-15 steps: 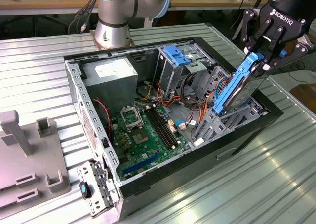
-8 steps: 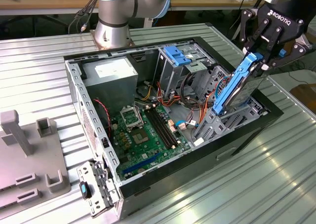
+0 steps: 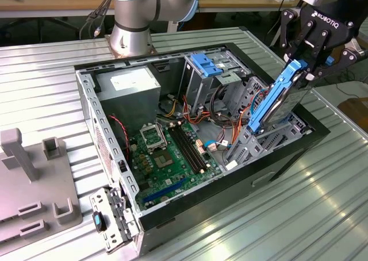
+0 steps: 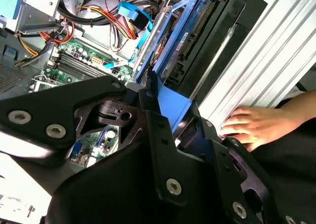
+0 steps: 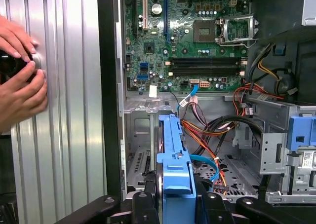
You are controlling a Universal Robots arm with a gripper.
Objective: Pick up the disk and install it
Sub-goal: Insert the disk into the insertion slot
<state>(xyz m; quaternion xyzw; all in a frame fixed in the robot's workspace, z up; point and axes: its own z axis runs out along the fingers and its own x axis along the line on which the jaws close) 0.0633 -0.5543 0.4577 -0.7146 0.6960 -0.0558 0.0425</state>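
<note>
Item 1, the disk (image 3: 276, 103): I judge it rigid and dense for its bulk, with slick metal faces, and sensitive to knocks. Its blue side rails are plastic and likely to flex a little, but they offer better friction than the bare metal. I judge a hold across the rail frame at 1 short end to be sound, provided squeeze is moderate and the circuit side and connectors stay untouched.

Item 2, the claw (image 3: 300, 70): its 2 fingers are drawn in narrow and pinch the disk's upper end. In the first wrist view the blue rail end sits directly between them.

Item 3, position: the disk hangs tilted below the claw. Its lower end reaches into the drive bay (image 3: 247, 146) of the open computer case (image 3: 287, 152). I cannot tell whether it touches the bay walls. Orange cables (image 3: 221, 120) lie just beside that lower end.

Item 4: a person's hands (image 5: 19, 81) rest on the table (image 3: 287, 215) outside the case wall.
</note>
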